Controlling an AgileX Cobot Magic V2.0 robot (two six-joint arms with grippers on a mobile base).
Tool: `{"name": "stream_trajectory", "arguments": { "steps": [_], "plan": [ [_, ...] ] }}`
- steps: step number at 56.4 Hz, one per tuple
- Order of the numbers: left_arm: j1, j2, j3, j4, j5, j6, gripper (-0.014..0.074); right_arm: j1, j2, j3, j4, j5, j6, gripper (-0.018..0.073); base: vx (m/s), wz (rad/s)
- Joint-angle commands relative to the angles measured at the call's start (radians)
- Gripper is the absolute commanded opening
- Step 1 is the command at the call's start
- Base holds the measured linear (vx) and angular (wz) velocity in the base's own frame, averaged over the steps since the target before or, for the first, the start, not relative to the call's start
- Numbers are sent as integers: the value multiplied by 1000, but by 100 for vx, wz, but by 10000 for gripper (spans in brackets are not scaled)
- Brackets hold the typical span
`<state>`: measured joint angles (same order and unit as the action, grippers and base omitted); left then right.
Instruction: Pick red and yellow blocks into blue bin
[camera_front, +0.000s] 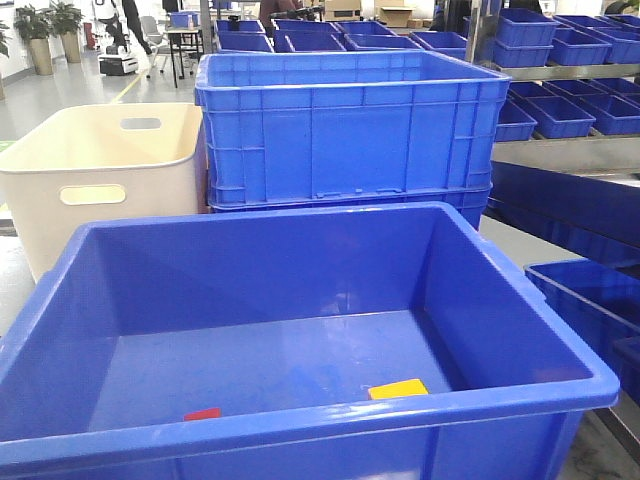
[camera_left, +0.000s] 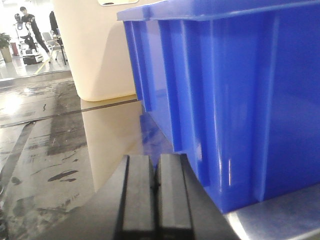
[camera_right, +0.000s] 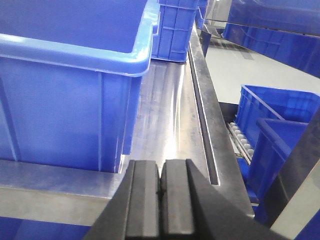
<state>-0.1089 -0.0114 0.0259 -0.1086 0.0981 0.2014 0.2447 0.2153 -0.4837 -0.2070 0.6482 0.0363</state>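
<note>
The blue bin (camera_front: 545, 345) fills the front of the front-facing view. On its floor near the front wall lie the red block (camera_front: 202, 413) and the yellow block (camera_front: 398, 389). Neither gripper shows in that view. My left gripper (camera_left: 156, 182) is shut and empty, low beside the bin's outer left wall (camera_left: 240, 100). My right gripper (camera_right: 161, 186) is shut and empty, low beside the bin's right corner (camera_right: 80, 95), over the steel table (camera_right: 165, 115).
A cream tub (camera_front: 100, 170) with handle slots stands behind the bin on the left. A ribbed blue crate (camera_front: 345, 130) stands behind it at centre. More blue crates (camera_right: 280, 130) sit lower to the right, past the table edge, and on shelves (camera_front: 560, 90).
</note>
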Motion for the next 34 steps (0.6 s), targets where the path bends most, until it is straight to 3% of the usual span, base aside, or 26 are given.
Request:
{"name": "stream_trajectory", "arguments": {
  "steps": [1,25,34],
  "plan": [
    [-1,-17,-16,-2,-81,0,-1,-4,9,-25,-18,-77,-5,-11,0,0],
    [-1,-17,-16,-2,-81,0,-1,-4,9,-25,-15,-77,-5,-11,0,0],
    [-1,-17,-16,-2,-81,0,-1,-4,8,8,96,-160,-4,-11,0,0]
  ]
}}
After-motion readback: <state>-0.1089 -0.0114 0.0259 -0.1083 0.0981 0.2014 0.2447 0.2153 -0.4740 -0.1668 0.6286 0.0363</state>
